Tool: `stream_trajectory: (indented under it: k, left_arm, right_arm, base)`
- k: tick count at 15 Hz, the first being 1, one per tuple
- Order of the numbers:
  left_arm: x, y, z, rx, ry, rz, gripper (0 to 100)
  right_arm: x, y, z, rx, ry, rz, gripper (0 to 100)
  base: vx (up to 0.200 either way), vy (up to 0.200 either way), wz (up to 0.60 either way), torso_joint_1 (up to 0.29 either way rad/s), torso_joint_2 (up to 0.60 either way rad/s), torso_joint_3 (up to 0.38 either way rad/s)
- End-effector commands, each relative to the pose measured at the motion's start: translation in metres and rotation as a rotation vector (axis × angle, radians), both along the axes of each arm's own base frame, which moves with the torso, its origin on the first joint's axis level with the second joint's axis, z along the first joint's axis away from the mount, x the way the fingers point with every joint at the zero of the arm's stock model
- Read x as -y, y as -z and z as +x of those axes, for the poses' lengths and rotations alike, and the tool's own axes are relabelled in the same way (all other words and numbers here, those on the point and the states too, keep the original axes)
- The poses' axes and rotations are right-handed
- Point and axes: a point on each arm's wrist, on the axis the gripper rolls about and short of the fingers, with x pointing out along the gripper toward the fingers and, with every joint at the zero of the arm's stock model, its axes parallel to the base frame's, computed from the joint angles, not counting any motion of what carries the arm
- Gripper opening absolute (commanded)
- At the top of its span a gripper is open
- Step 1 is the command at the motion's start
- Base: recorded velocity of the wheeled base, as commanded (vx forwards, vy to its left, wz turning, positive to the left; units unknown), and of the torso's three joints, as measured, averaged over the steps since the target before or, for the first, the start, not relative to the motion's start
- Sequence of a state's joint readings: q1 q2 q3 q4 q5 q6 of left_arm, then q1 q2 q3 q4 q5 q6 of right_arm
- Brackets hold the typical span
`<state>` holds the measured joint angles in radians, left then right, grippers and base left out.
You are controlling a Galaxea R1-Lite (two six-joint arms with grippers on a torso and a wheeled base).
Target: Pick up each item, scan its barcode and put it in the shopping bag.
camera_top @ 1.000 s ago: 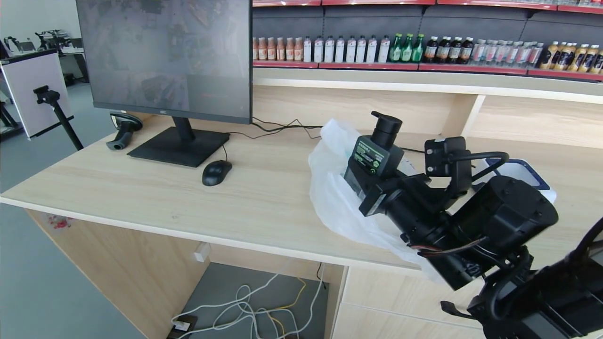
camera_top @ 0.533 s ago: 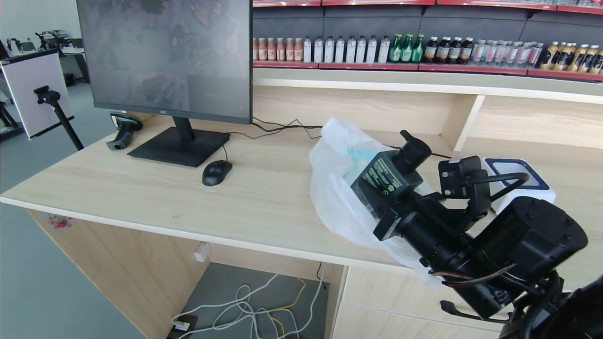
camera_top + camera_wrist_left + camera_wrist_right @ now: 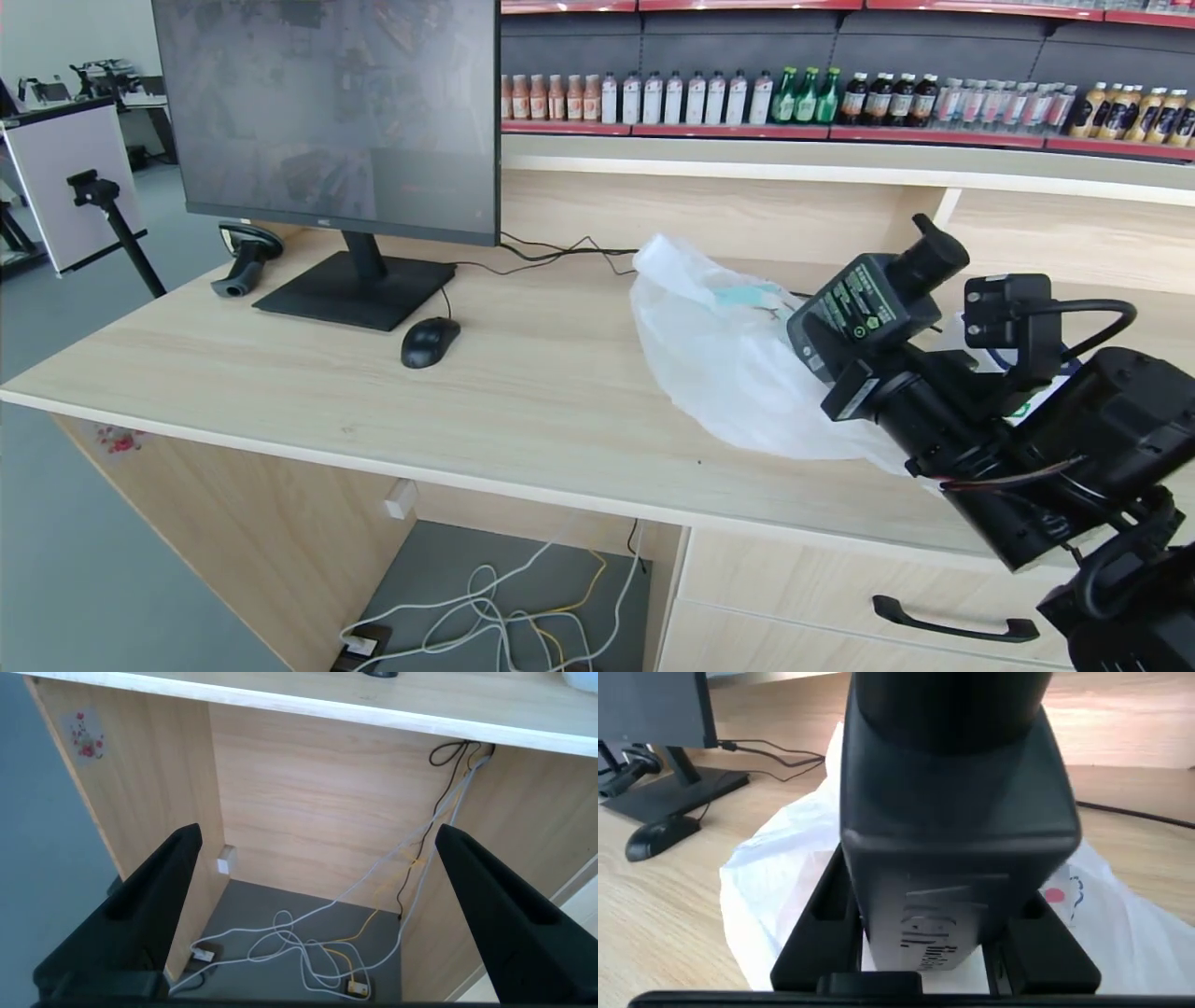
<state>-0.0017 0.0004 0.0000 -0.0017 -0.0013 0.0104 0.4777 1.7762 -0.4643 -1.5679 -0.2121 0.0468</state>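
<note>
One bottle [image 3: 854, 313] is in play. The right tool [image 3: 837, 373] pinches its lower body from both sides and holds it tilted above the bench [image 3: 523, 392], with the cap end pointing up and back toward the tool's wrist camera. The white shopping bag [image 3: 724, 373] lies slumped on the bench just beside and below the tool, on its left.

To do this step well, I would keep the pinch firm and turn the wrist slowly, because most of the bottle's length stands out beyond the fingers and could swing. The printed face should be kept square to the reader before bagging. The bag looks limp, and I cannot tell where its mouth lies, so the bottle should go in base first and be let go only once it is supported.

The left tool [image 3: 318, 905] is spread and empty, hanging below the bench front, well apart from the bottle.

The bottle is dark and square-shouldered, with a round black pump top and a label panel marked in green and white. Its sides look smooth and rigid, so it is likely to slip.
</note>
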Motion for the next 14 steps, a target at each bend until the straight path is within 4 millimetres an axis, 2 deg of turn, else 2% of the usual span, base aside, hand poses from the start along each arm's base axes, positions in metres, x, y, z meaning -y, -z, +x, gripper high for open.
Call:
stream_trajectory:
  k: [1,4,6,8,9,11,14]
  left_arm:
    - [0.0,0.0,0.0,0.0,0.0,0.0,100]
    - [0.0,0.0,0.0,0.0,0.0,0.002,100]
    - [0.0,0.0,0.0,0.002,0.0,0.002,100]
    - [0.0,0.0,0.0,0.002,0.0,0.002,100]
    - [0.0,0.0,0.0,0.002,0.0,0.002,100]
    - [0.0,0.0,0.0,0.003,0.0,0.003,100]
    - [0.0,0.0,0.0,0.005,0.0,0.003,100]
  right_arm:
    - [0.009,-0.009,-0.001,0.034,0.029,0.013,0]
    - [0.018,-0.007,0.001,0.022,0.063,0.005,0]
    - [0.016,-0.004,0.007,0.019,0.061,0.005,0]
    - [-0.001,-0.009,0.011,0.044,0.005,0.025,0]
    - [-0.023,-0.004,0.013,0.022,-0.062,0.06,0]
    - [-0.045,0.001,0.017,0.0,-0.102,0.117,0]
    - [-0.071,-0.012,0.026,0.026,-0.151,0.287,0]
  base:
    - [0.0,0.0,0.0,0.0,0.0,0.0]
    - [0.0,0.0,0.0,0.0,0.0,0.0]
    - [0.0,0.0,0.0,0.0,0.0,0.0]
    - [0.0,0.0,0.0,0.0,0.0,0.0]
    - [0.0,0.0,0.0,0.0,0.0,0.0]
    - [0.0,0.0,0.0,0.0,0.0,0.0]
    - [0.0,0.0,0.0,0.0,0.0,0.0]
